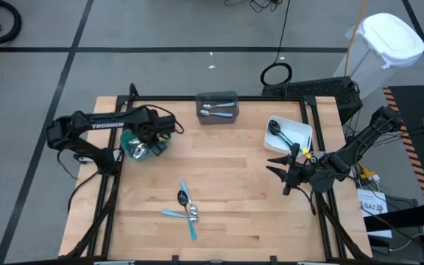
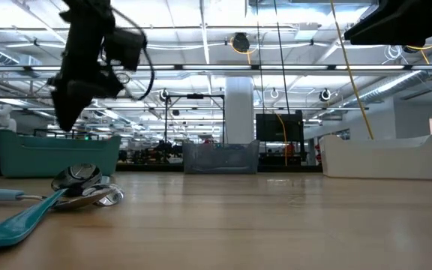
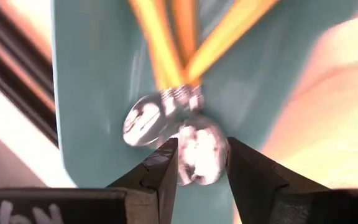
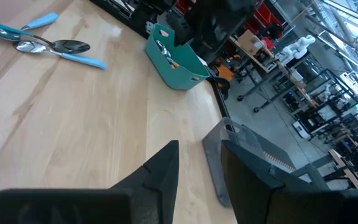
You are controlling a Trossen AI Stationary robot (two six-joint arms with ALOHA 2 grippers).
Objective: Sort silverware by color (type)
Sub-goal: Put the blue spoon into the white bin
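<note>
Left fingers parted, empty, over teal bin (image 3: 92,93); right fingers (image 4: 160,171) parted, empty.

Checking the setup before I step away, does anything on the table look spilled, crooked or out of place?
Nothing looks damaged or spilled. A few blue-handled pieces lie crossed in a loose pile near the table's front, not yet in a bin. The left gripper is above the teal bin over orange-handled silverware. The right gripper waits beside the white bin.
</note>
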